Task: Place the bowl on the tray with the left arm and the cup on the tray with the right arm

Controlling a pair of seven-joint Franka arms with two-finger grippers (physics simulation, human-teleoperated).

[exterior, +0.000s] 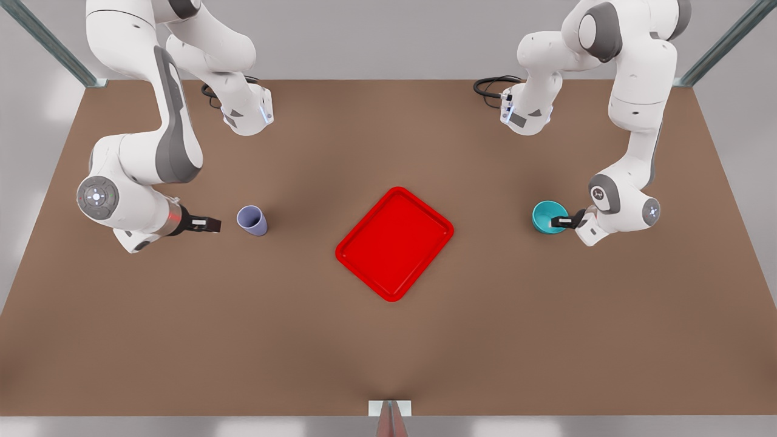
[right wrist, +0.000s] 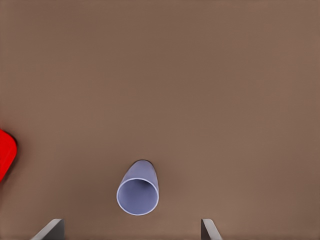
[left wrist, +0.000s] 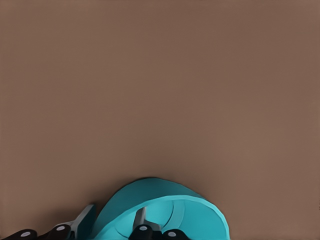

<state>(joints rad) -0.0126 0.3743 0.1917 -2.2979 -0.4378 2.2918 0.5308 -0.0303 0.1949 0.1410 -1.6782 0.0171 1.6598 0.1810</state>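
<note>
Jaws of our left gripper (exterior: pixel 561 222) straddle the near wall of the teal bowl (exterior: pixel 546 216), one finger (left wrist: pixel 141 223) inside and one outside the rim, though we cannot tell whether they press on it; the bowl sits on the brown bench (exterior: pixel 388 340) at the front view's right, well apart from the red tray (exterior: pixel 394 243). Our right gripper (exterior: pixel 209 224), at the front view's left, has its jaws spread wide and empty, pointing at the lavender cup (exterior: pixel 252 220), which stands upright just beside them on the bench. We see the tray lying flat and bare at the bench's middle, between cup and bowl, touching neither.
</note>
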